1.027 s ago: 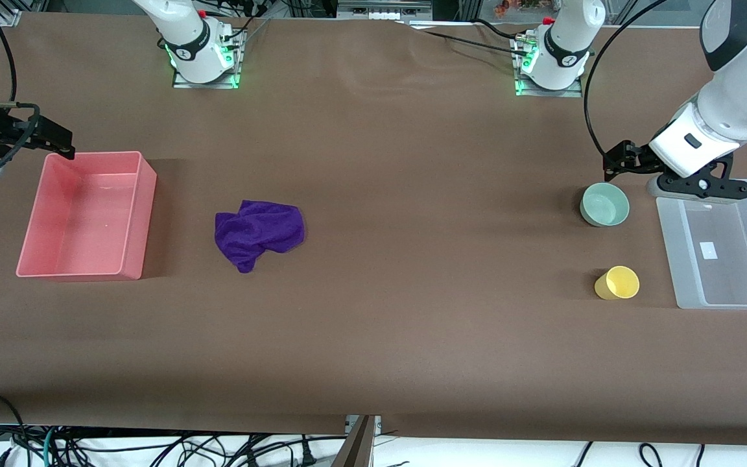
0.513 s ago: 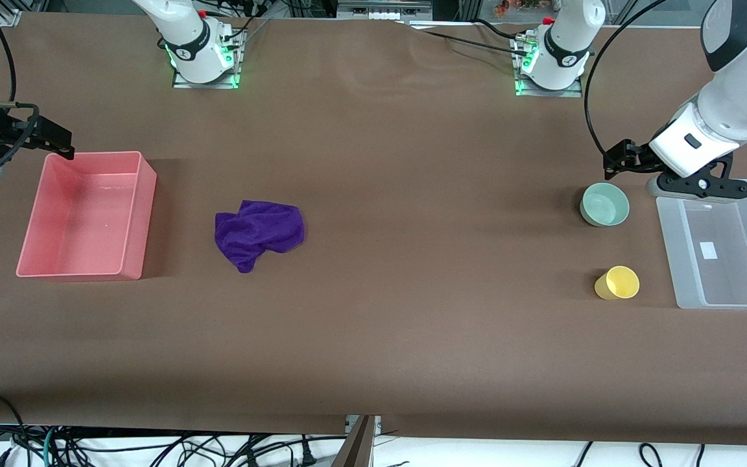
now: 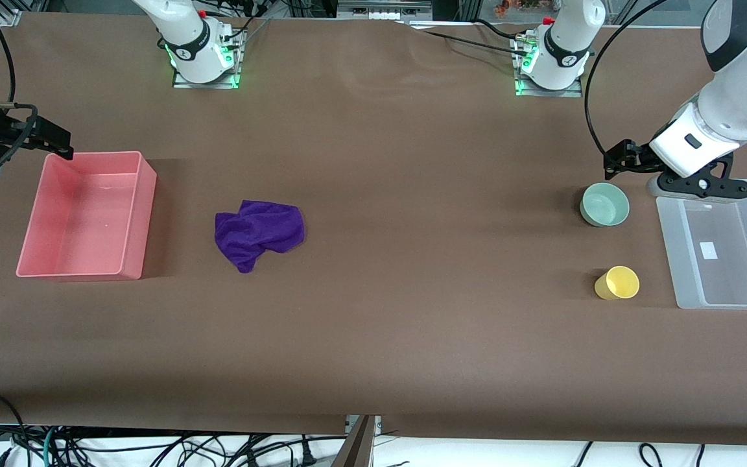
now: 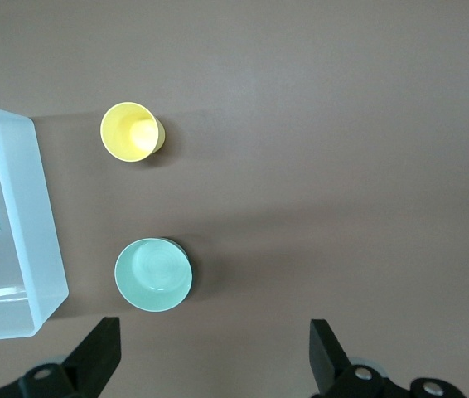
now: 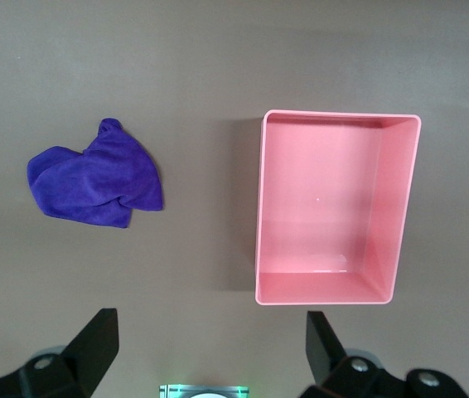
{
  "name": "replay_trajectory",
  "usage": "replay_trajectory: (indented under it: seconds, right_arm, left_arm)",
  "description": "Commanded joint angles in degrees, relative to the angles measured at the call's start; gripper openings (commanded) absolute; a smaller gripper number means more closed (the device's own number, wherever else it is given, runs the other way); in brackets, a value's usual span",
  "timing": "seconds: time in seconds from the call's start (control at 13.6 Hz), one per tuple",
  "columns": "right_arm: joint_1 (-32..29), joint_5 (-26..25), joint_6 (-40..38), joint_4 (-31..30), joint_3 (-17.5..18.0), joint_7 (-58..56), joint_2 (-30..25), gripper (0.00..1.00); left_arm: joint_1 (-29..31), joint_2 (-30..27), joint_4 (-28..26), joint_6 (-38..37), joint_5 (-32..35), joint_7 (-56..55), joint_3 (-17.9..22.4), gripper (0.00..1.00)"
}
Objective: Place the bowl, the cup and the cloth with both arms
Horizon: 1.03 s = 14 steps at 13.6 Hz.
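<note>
The pale green bowl (image 3: 604, 204) stands upright beside the clear bin, and the yellow cup (image 3: 617, 283) stands nearer to the front camera than the bowl. Both show in the left wrist view: bowl (image 4: 153, 274), cup (image 4: 131, 133). The purple cloth (image 3: 259, 232) lies crumpled beside the pink bin and also shows in the right wrist view (image 5: 94, 178). My left gripper (image 3: 623, 159) hovers open and empty just off the bowl (image 4: 215, 352). My right gripper (image 3: 56, 139) hovers open and empty by the pink bin's corner (image 5: 210, 348).
An empty pink bin (image 3: 133, 214) sits at the right arm's end (image 5: 259, 207). An empty clear plastic bin (image 3: 672, 259) sits at the left arm's end (image 4: 40, 207). Brown table cover spreads between them. Cables hang below the table's front edge.
</note>
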Motion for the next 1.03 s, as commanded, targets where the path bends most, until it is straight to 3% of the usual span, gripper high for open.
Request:
replay_trajectory:
  seconds: [0.0, 0.29, 0.59, 0.73, 0.95]
  right_arm:
    - [-0.1, -0.7, 0.2, 0.4, 0.1, -0.8, 0.8, 1.00]
    - [0.3, -1.0, 1.6, 0.3, 0.4, -0.2, 3.8, 1.00]
    - [5.0, -0.6, 7.5, -3.0, 0.8, -0.8, 12.4, 1.00]
    - [5.1, -0.5, 13.4, -8.4, 2.9, -0.9, 14.0, 1.00]
    - [5.1, -0.5, 29.9, -20.4, 4.9, -0.8, 15.1, 1.00]
  left_arm:
    - [0.1, 0.1, 0.4, -0.7, 1.0, -0.2, -0.1, 1.00]
    - [0.5, 0.6, 0.4, -0.4, 1.3, -0.1, 0.0, 1.00]
    - [6.2, 5.3, 0.6, -0.3, 1.5, 6.2, 0.1, 1.00]
    - [9.6, 8.5, 0.0, 1.8, 1.5, 13.7, 0.2, 1.00]
    - [14.0, 13.1, -3.1, 9.0, 1.5, 27.2, 0.1, 1.00]
